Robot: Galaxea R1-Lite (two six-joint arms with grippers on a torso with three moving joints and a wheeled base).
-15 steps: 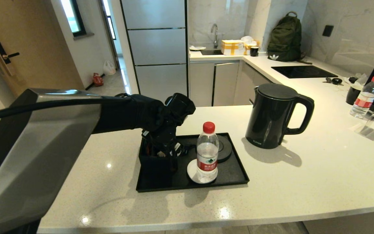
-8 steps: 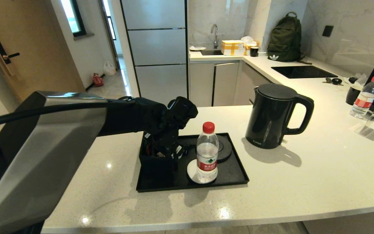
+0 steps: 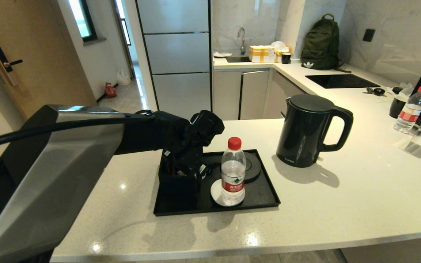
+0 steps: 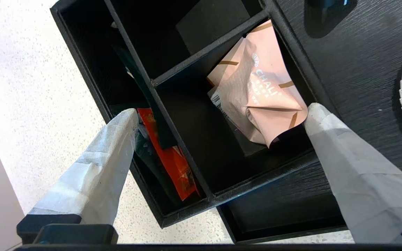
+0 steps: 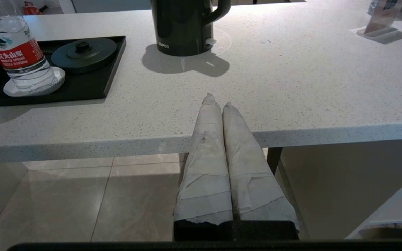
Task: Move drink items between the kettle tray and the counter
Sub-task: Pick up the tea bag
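Counter (image 3: 342,204) is carrying tray, kettle, bottles and backpack. Black tray (image 3: 265,197) is lying flat near front edge. Kettle (image 3: 305,131) is standing upright straight on stone, just beside tray on right, apart from it. Second water bottle (image 3: 410,109) and clear stand (image 3: 415,144) are sitting far right. Backpack (image 3: 322,44) is resting on back run.

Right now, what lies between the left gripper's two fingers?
In the left wrist view, the open left gripper straddles the compartmented box: a divider wall and the pink sachet lie between its fingers, the sachet beside one tip.
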